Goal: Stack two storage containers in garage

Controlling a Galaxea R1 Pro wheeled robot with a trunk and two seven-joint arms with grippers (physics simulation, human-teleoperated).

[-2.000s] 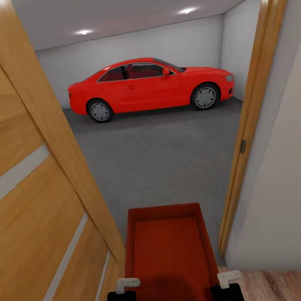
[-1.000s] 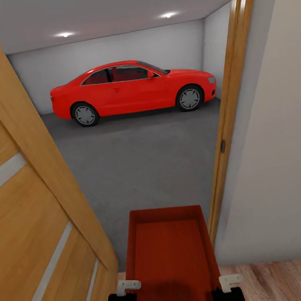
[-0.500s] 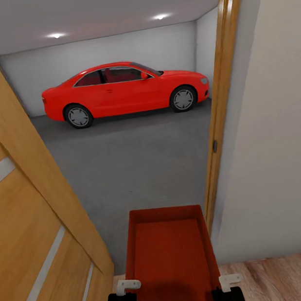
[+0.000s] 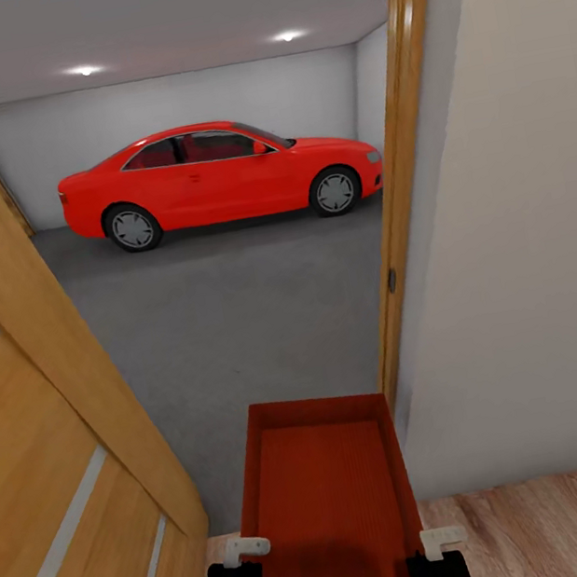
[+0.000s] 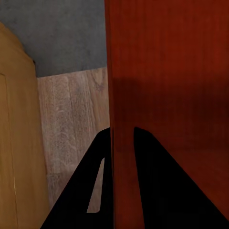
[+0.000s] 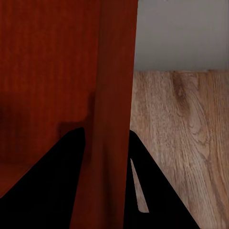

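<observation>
I carry one orange-red storage container in front of me, held level above the doorway threshold. My left gripper is shut on its left wall, and my right gripper is shut on its right wall. Through the doorway lies the garage with its dark grey concrete floor. Light wood planks of the room I stand in show under the container.
The open wooden door stands close on my left. The door frame and a white wall are close on my right. A red car is parked at the garage's far wall, with open concrete before it.
The view has swung right and slightly forward: the car and doorway have slid left in the picture. The container stays held the same way in both grippers.
</observation>
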